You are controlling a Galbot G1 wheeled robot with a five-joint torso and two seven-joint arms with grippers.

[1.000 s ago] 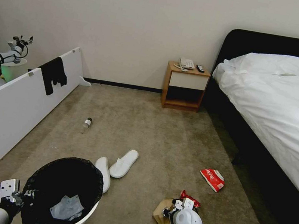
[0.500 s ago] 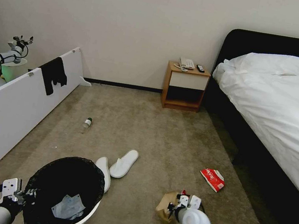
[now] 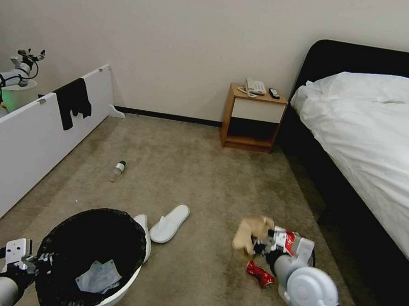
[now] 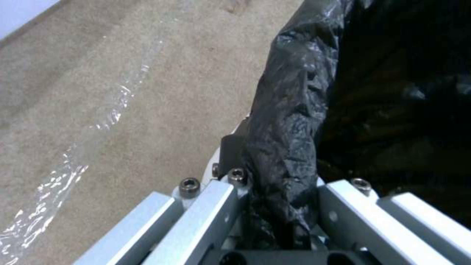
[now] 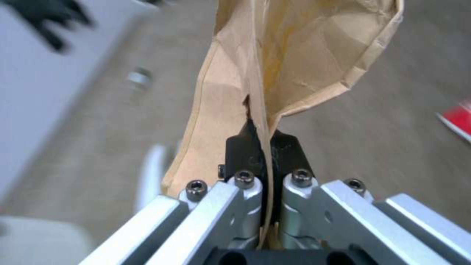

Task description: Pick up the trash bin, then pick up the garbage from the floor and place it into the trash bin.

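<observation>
Brown crumpled paper bag (image 5: 275, 70) hangs off the carpet in your right gripper (image 5: 267, 147), the black pads pinched tight on one torn edge; the head view blurs it, and the gripper covers most of the red snack packet (image 3: 290, 240). A red can (image 3: 259, 274) lies just below. Your left gripper (image 4: 267, 173) clamps the rim of the round white trash bin (image 3: 112, 291) through its black liner (image 4: 289, 121), low on the left, with the near rim cut off.

No text or label can be read
</observation>
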